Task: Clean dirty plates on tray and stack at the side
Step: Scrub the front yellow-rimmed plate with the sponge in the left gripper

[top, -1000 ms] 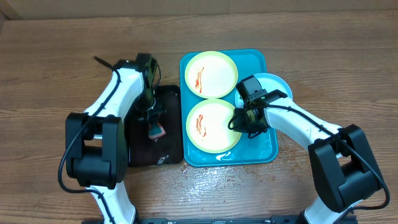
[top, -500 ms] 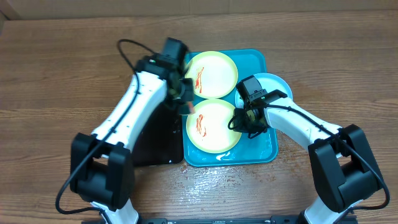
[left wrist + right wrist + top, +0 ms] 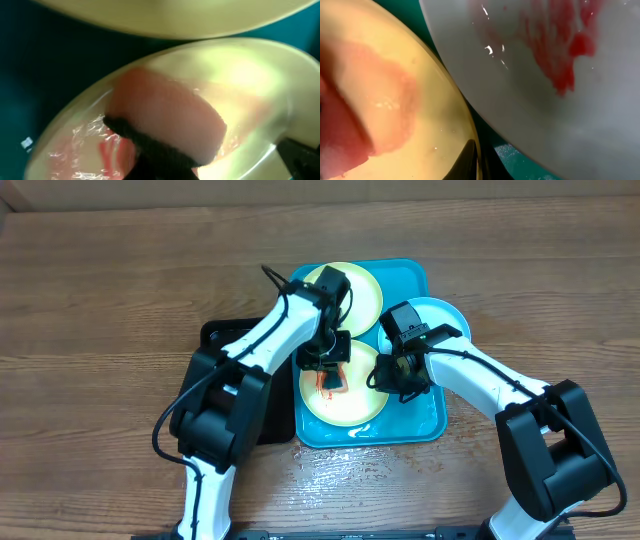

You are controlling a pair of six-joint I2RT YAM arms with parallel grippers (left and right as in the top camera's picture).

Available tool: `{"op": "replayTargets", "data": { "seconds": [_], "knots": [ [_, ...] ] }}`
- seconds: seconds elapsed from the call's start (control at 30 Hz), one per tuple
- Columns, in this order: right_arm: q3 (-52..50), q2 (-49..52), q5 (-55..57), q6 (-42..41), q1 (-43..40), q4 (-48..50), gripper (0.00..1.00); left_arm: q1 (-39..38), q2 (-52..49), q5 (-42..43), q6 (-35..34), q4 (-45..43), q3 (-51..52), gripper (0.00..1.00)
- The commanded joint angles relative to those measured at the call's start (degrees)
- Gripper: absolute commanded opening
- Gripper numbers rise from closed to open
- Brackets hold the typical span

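Note:
On the turquoise tray point(image 3: 420, 425) lie two yellow-green plates. The far plate point(image 3: 362, 290) has a red smear. My left gripper point(image 3: 330, 372) is shut on a pink sponge point(image 3: 334, 384) and presses it on the near plate point(image 3: 350, 408), over its red smear. In the left wrist view the sponge point(image 3: 165, 117) covers the middle of the near plate point(image 3: 255, 80), with red sauce point(image 3: 107, 150) beside it. My right gripper point(image 3: 386, 376) is shut on this plate's right rim point(image 3: 420, 115). The light blue plate point(image 3: 446, 316), smeared red point(image 3: 560, 60), lies under my right arm at the tray's right edge.
A black tray point(image 3: 215, 336) lies left of the turquoise tray, partly under my left arm. Brown wooden tabletop point(image 3: 100, 280) lies all round. A wet patch point(image 3: 330, 465) shows in front of the turquoise tray.
My left arm has swung right from the black tray, carrying the sponge, and now holds it down on the near plate. My right gripper has stayed on the plate's rim.

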State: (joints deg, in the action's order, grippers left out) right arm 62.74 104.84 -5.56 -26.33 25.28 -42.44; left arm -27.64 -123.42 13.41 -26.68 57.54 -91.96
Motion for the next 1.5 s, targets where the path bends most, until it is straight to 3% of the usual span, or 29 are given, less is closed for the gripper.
{"op": "replayTargets", "data": {
  "seconds": [0.0,0.1,0.23,0.3,0.4,0.57,0.8,1.07,1.3,1.47],
  "knots": [
    [-0.3,0.1,4.2,-0.3,-0.2,-0.9,0.04,0.7,-3.7,-12.4,-0.8,6.3,-3.2,0.04],
    [-0.3,0.1,4.3,-0.3,-0.2,-0.9,0.04,0.7,-4.1,-20.7,-0.3,9.5,-3.5,0.04],
    [-0.3,0.1,4.3,-0.3,-0.2,-0.9,0.04,0.7,-4.1,-20.1,1.7,10.1,-3.5,0.04],
    [-0.3,0.1,4.3,-0.3,-0.2,-0.9,0.04,0.7,-4.1,-15.5,3.4,8.9,-3.5,0.04],
    [-0.3,0.1,4.3,-0.3,-0.2,-0.9,0.04,0.4,-4.3,-1.1,7.1,5.6,-3.4,0.04],
    [-0.3,0.1,4.5,-0.3,-0.2,-1.2,0.04,-1.2,-6.1,17.4,7.7,0.4,-3.4,0.04],
    [-0.3,0.1,4.5,-0.3,-0.2,-1.4,0.04,-3.5,-7.6,20.5,8.9,3.3,-3.5,0.04],
    [-0.3,0.1,4.7,-0.3,-0.2,-1.4,0.04,-3.0,-7.6,2.5,8.2,11.5,-3.5,0.04],
    [-0.3,0.1,4.8,-0.3,-0.2,-1.4,0.04,-0.5,-7.6,-22.3,-0.3,13.8,-3.5,0.04],
    [-0.3,0.1,4.9,-0.3,-0.2,-1.4,0.04,1.8,-7.6,-28.6,-1.3,14.0,-4.5,0.04]
  ]
}}
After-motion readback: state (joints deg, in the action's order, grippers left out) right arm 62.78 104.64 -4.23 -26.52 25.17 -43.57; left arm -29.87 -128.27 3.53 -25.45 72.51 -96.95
